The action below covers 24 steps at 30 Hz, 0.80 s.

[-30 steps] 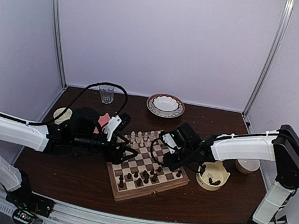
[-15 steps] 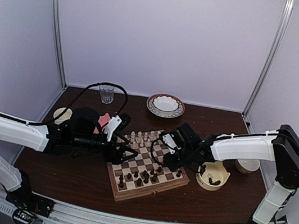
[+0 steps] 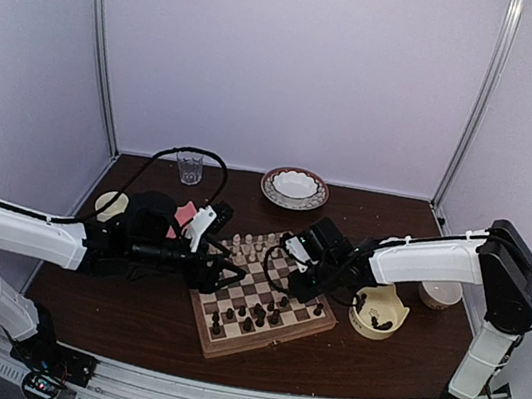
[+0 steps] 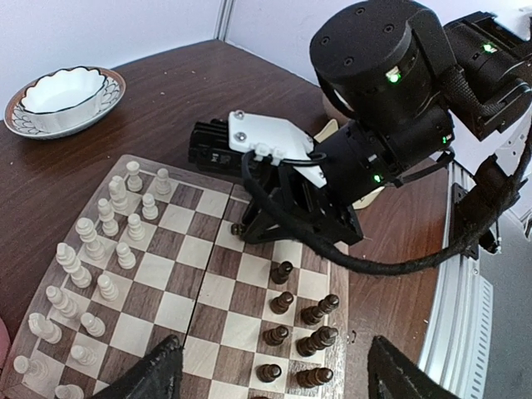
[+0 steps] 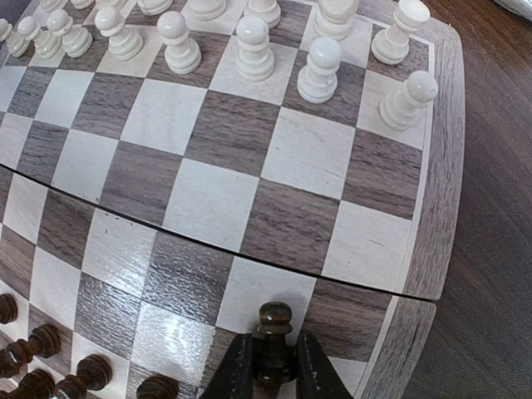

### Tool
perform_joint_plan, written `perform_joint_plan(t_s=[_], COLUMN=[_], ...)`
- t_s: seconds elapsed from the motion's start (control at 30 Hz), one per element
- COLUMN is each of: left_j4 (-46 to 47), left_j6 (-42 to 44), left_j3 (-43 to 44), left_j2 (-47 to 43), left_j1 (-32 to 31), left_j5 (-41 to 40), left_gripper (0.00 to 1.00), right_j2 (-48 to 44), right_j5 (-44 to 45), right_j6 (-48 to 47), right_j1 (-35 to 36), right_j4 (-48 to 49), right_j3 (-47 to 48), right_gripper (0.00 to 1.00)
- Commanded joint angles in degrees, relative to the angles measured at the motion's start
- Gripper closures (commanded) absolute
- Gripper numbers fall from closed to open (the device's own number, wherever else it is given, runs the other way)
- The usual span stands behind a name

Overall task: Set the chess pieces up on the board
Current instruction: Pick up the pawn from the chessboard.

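one right pincer [image 5: 268, 366], clenched on a dark brown pawn [image 5: 273, 320] at a square one in from the edge of the chessboard [image 5: 445, 158], probably to stand it by the other dark chessmen [image 4: 320, 309]. one left pincer [image 4: 274, 378], released, empty, hovering over the board. cream-white chessmen [image 5: 249, 41] ranked along the far side. cream bowl [image 3: 363, 326] on the worktop [image 3: 127, 309], beside the board, supplying dark pieces.

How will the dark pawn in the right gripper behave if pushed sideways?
Probably stiff and light: the dark pawn looks like small turned wood. It may tip easily, being slim and upright. Its rounded body could slip or roll from the right gripper.
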Motion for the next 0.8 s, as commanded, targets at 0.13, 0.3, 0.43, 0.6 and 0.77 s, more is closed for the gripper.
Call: perform_joint_plan(t_s=[0.13,0.3,0.43,0.6,0.77], left_j4=[3.7,7.0,8.6,10.7,13.8], left_j6=[-4.0,-6.8,-8.0,-9.6,-12.0], left_j3=[-0.3,-0.6,0.0,1.4,2.7], left_j2=[1.0,3.6,5.0,7.1,9.7], left_j1=[1.6,3.8,3.8,3.8,3.8], left_j5=[2.3,7.8,12.3,18.8,25.1], left_gripper=[0.23,0.23,0.27,0.33,0.36], right_j2=[-6.8,-12.6,-17.8,-23.3,-25.2], right_j5=[2.5,3.2,4.1,3.8,3.8], right_j6=[-0.1,-0.8,-3.1,-7.2,-11.2], right_j1=[1.3,2.2,4.2,7.8,11.2], right_j4=[4.7,9.4,14.4,19.8,21.9], right_j3=[-4.8,-9.1,-12.9,-16.9,-18.3], right_gripper=[0.85,0.87,0.89,0.88,0.88])
